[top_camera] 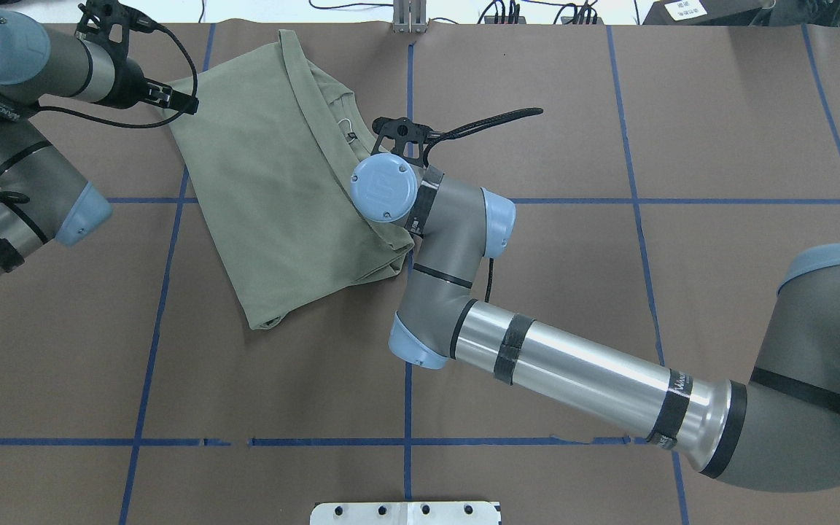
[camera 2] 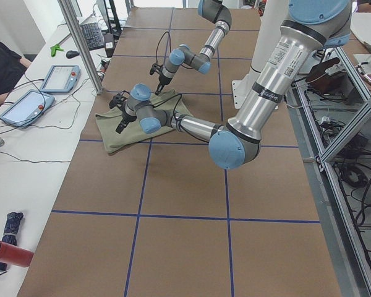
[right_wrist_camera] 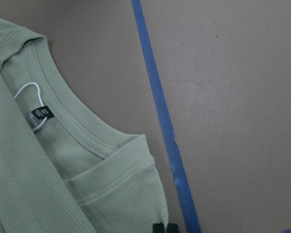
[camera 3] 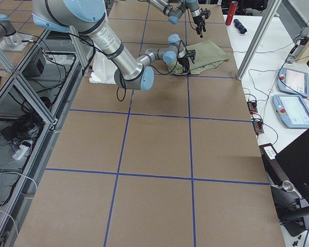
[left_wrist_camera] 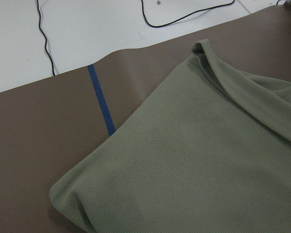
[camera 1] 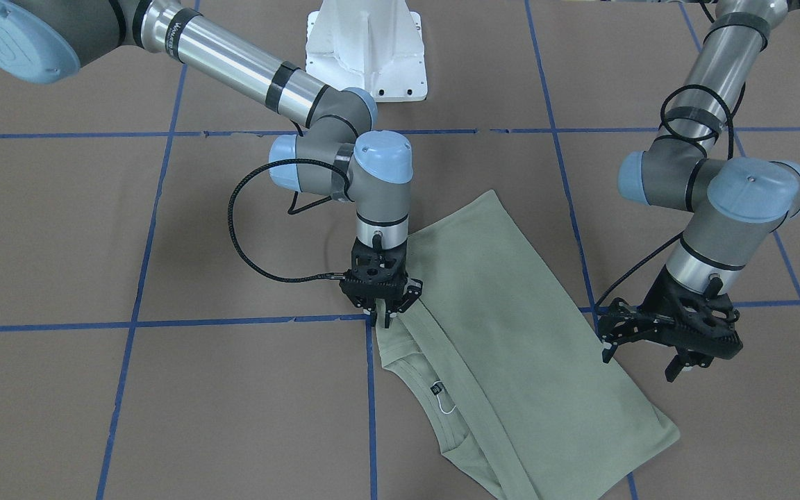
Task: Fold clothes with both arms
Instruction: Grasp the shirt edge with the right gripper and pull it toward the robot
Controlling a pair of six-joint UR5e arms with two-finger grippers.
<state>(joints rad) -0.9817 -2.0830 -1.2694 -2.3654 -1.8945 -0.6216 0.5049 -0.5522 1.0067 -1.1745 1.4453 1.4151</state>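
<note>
You have one sage-green shirt [camera 1: 511,312] lying folded and slantwise on the brown table [camera 1: 164,243], collar uppermost (one black neck label [camera 1: 437,388] and one white string loop [right_wrist_camera: 26,90] show). Two grippers are at it.

Right gripper [camera 1: 382,321]: fingers drawn together at the shoulder edge. Cloth most likely lies between them.

Left gripper [camera 1: 639,364]: fingers spread, just beside the opposite long edge.

Silver-grey arms [camera 1: 233,62] with light blue joint caps [camera 1: 384,156], black cables [camera 1: 230,215], black jaws.
</note>
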